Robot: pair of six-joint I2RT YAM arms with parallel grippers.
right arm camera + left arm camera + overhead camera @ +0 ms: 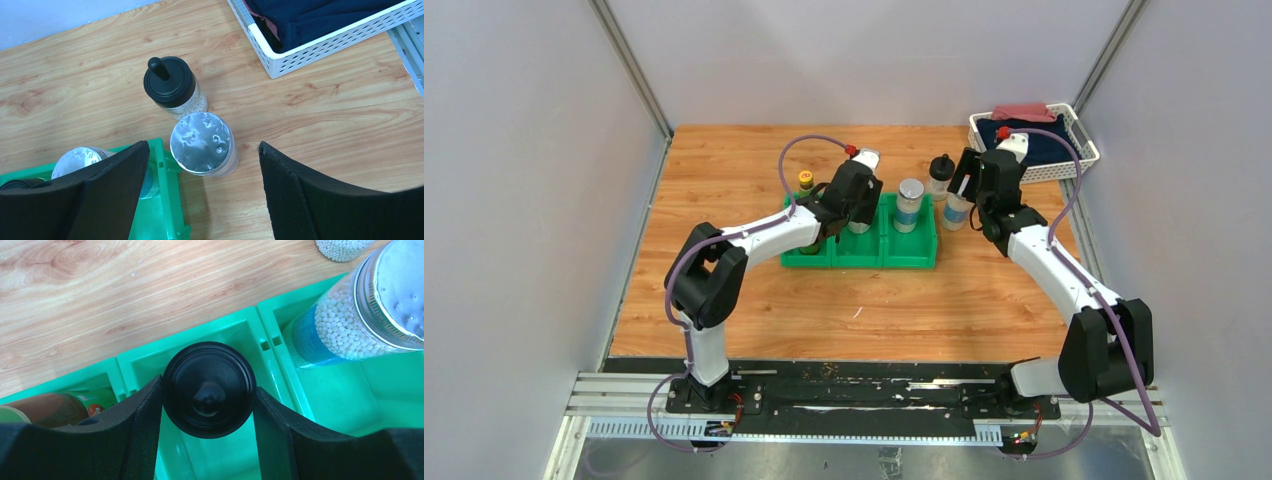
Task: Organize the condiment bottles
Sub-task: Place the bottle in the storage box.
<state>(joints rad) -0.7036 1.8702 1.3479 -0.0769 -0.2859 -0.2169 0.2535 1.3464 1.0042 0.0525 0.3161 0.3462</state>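
Locate upright silver-lidded shaker [201,143] on surface, long axis vertical, between spread right jaws just past their tips, nearer right arm than left; confirm black-knob bottle [209,389] pinched by left jaws over green bin [210,326] middle compartment.

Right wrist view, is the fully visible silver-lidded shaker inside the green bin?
No, the shaker stands on the wooden table beside the green bin.
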